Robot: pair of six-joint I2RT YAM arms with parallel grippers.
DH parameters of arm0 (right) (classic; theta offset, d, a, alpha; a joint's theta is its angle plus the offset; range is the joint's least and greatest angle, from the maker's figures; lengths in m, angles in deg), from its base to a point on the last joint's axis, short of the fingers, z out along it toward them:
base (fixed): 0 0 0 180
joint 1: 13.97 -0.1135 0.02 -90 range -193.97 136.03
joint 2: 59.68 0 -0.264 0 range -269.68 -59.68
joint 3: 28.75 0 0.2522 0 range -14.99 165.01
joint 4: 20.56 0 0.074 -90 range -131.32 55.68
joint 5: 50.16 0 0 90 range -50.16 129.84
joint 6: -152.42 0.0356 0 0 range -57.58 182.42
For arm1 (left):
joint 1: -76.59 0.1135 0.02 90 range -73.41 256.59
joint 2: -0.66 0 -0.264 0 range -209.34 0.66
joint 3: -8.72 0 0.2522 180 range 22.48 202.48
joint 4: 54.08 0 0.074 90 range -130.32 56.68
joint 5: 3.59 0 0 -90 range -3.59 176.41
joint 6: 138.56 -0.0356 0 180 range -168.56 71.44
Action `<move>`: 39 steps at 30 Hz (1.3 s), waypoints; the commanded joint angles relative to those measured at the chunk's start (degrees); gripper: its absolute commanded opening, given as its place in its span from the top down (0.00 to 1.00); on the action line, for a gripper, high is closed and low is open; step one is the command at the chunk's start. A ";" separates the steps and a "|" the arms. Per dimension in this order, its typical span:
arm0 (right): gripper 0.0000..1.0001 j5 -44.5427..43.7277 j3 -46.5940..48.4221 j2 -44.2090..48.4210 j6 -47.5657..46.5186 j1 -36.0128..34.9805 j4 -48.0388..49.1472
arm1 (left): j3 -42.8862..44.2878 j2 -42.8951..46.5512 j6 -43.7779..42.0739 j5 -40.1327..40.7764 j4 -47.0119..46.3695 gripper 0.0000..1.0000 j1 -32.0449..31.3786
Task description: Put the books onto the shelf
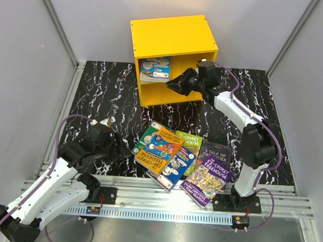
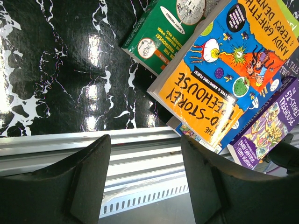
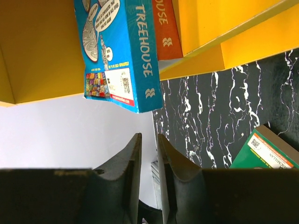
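Right gripper (image 1: 171, 84) near shelved books (image 1: 155, 68)

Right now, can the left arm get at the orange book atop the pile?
Probably yes: the left gripper is open just beside the pile, only bare tabletop lies between, and the orange book lies on top, uncovered.

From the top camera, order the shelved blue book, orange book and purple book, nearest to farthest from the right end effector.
1. blue book, inside the shelf, by the right end effector.
2. orange book, pile's left.
3. purple book, pile's near right corner.
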 commanded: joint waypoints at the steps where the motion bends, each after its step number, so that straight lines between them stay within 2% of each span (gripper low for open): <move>1: 0.73 0.15 3.00 -1.49 0.48 -0.38 3.52 | -0.59 0.13 -1.07 0.26 -1.70 0.36 0.30; 13: 0.75 -1.44 19.79 -13.00 -0.22 -0.20 -2.72 | -1.65 -0.30 -0.98 -1.05 -2.58 0.36 0.39; 18: 0.75 -0.30 19.54 -12.31 0.13 -0.21 -1.93 | -1.56 -1.18 -1.33 -1.50 -3.11 0.36 0.39; 21: 0.64 0.32 14.37 -7.06 -0.92 -0.29 -0.96 | -1.38 -2.06 -1.68 -1.85 -3.90 0.36 0.39; 22: 0.47 -0.12 11.05 -5.29 -1.62 -0.29 -1.40 | -1.30 -2.93 -1.94 -1.93 -4.59 0.36 0.39; 23: 0.37 -0.73 9.19 -3.18 -3.63 -0.12 -3.32 | -1.21 -3.55 -2.12 -1.93 -4.95 0.36 0.39; 24: 0.13 -1.78 5.77 1.45 -4.78 -0.20 -5.16 | -1.12 -4.17 -2.30 -2.02 -5.56 0.36 0.39; 25: 0.01 -4.14 3.91 3.93 -7.40 -0.21 -8.84 | -1.03 -5.48 -2.47 -2.11 -6.96 0.36 0.39; 31: 0.00 -9.70 -11.56 20.12 -14.28 -0.12 -20.46 | -0.42 -14.18 -3.26 -4.39 -16.00 0.35 0.57; 35: 0.00 -7.16 -21.58 26.45 -13.50 -0.20 -22.41 | 2.91 -22.79 -4.76 -4.83 -21.90 0.35 1.09; 39: 0.00 -5.48 -28.26 31.02 -12.52 -1.08 -23.99 | 8.80 -36.47 -6.87 -7.11 -26.74 0.35 3.03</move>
